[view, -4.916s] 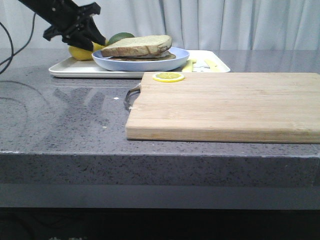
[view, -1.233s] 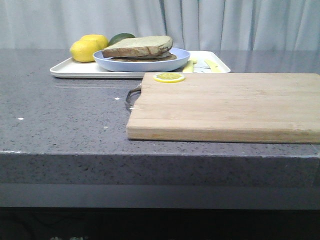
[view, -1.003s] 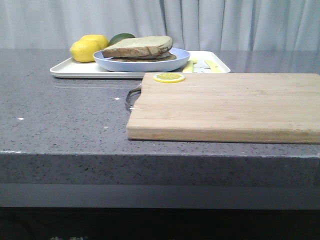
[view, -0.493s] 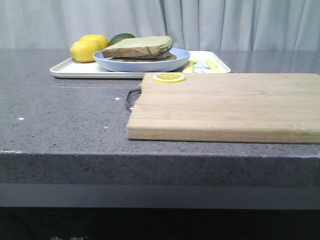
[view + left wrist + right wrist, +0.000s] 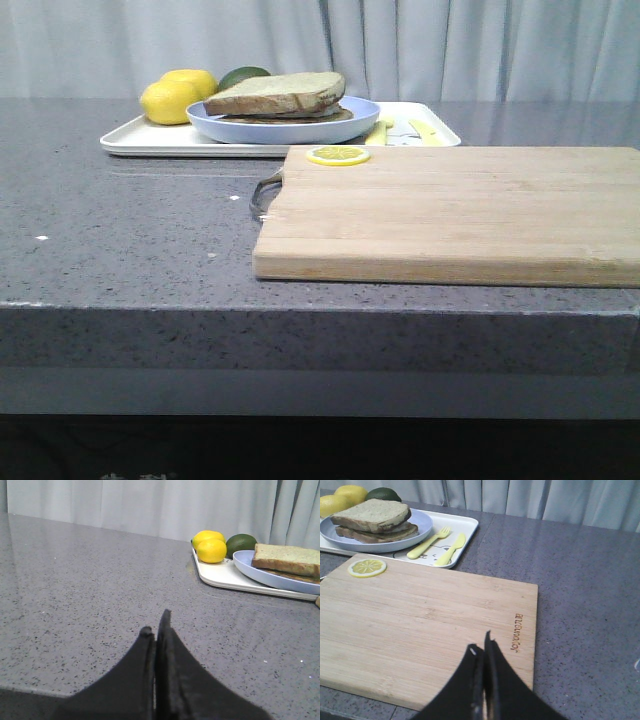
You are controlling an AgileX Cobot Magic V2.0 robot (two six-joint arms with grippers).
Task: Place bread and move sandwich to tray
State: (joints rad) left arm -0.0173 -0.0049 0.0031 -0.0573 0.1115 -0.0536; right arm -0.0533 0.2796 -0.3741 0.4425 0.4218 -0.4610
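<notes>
Bread (image 5: 278,92) tops the sandwich (image 5: 375,522) on the tray (image 5: 150,140), both grippers (image 5: 155,630) (image 5: 482,652) closed and empty; task looks complete.

Grey table (image 5: 130,230) bare left of cutting board (image 5: 450,210); broad passage there up to tray (image 5: 135,140). Board top bare except lemon slice (image 5: 337,155) at far left corner. Tray crowded: plate (image 5: 285,127) with bread (image 5: 275,92) on top at centre, lemons (image 5: 175,97) and avocado (image 5: 243,74) at far left, fork (image 5: 427,542) and knife (image 5: 451,549) right of plate. Table right of board bare in right wrist view.
</notes>
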